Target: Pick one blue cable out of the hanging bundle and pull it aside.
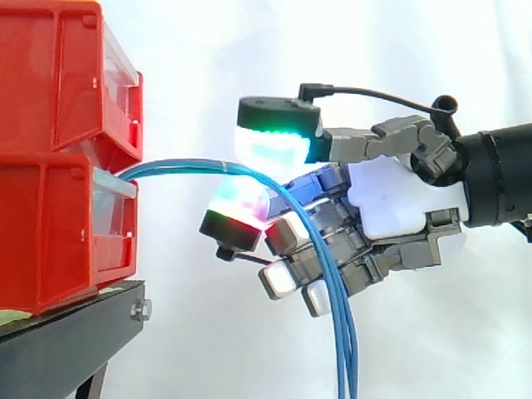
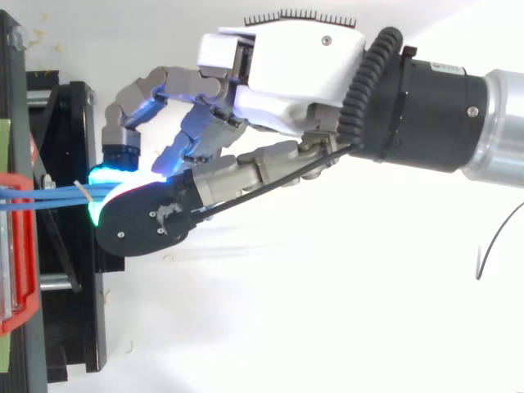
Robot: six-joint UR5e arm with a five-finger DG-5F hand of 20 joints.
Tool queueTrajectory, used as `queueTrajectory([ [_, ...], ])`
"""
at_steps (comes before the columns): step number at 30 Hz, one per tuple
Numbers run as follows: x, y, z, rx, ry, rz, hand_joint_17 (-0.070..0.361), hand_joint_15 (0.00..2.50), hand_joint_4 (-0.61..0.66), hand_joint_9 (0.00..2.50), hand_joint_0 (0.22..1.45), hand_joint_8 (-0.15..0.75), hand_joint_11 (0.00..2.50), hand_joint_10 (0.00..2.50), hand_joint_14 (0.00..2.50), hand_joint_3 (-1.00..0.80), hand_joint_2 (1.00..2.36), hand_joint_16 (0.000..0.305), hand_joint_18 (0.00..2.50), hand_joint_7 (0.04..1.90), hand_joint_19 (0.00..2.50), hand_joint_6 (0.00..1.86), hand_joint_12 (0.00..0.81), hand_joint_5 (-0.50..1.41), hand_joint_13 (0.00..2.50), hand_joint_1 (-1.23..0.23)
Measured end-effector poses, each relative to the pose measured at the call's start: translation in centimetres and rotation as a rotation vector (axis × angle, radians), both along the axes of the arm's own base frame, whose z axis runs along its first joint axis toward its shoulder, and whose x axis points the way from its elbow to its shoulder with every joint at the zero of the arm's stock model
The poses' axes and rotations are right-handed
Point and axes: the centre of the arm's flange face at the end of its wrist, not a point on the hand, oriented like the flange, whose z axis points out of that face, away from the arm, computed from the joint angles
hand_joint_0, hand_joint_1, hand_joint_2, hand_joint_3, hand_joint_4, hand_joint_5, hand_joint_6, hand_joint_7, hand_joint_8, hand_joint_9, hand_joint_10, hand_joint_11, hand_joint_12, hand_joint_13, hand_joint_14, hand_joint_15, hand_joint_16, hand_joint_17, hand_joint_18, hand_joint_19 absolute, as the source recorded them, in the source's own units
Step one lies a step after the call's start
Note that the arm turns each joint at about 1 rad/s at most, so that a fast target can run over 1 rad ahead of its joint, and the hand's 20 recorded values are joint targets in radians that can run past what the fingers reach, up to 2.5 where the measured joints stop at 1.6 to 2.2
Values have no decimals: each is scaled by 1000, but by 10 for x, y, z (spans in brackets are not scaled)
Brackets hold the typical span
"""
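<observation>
While two red bins [image 1: 50,83] stand stacked, the hand [image 1: 391,208] pinches one blue cable bundle [image 1: 183,166].

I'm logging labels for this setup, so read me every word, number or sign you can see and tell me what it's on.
No text here can be read.
On the arm's black wrist collar: small white marks, too small to read.
On the red bins, the blue cables and the hand: no print seen.
</observation>
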Motion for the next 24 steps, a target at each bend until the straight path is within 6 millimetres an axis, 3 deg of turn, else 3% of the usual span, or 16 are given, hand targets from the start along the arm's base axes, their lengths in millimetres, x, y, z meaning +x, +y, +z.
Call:
queueTrajectory([
  [5, 0, 0, 1, 0, -2, 0, 129, 600, -64, 1166, 601, 322, 909, 15, 17, -46, 1015, 57, 1043, 1069, 557, 938, 376, -132, 1005, -760],
  [9, 1, 0, 3, 0, -6, 0, 140, 481, -62, 1169, 571, 286, 490, 11, 15, -47, 1003, 62, 1109, 1122, 522, 892, 369, -104, 1034, -770],
  [14, 2, 1, 9, -1, -12, 1, 150, 488, -95, 1137, 525, 295, 468, 10, 13, -47, 1156, 67, 1106, 1166, 538, 889, 391, -99, 1013, -710],
  [15, 2, 1, 10, -1, -12, 1, 148, 496, -105, 1093, 552, 319, 531, 11, 14, -27, 1125, 66, 1082, 1101, 535, 910, 400, -115, 987, -731],
  [16, 3, 1, 11, -1, -11, 1, 134, 520, -164, 1001, 616, 300, 601, 13, 17, -1, 1006, 59, 985, 1119, 527, 928, 379, -142, 919, -783],
  [19, 2, 1, 13, -2, -3, 1, 109, 534, -223, 914, 657, 251, 649, 16, 19, -100, 1019, 48, 873, 1132, 551, 939, 334, -176, 843, -809],
  [21, 2, 0, 15, -3, 3, 1, 104, 532, -209, 898, 728, 238, 653, 18, 20, -332, 1012, 46, 866, 1147, 533, 941, 320, -180, 835, -844],
  [24, 1, 0, 16, -4, 9, 1, 101, 531, -206, 918, 739, 238, 659, 18, 20, -500, 1000, 45, 895, 1164, 514, 937, 314, -174, 856, -865],
])
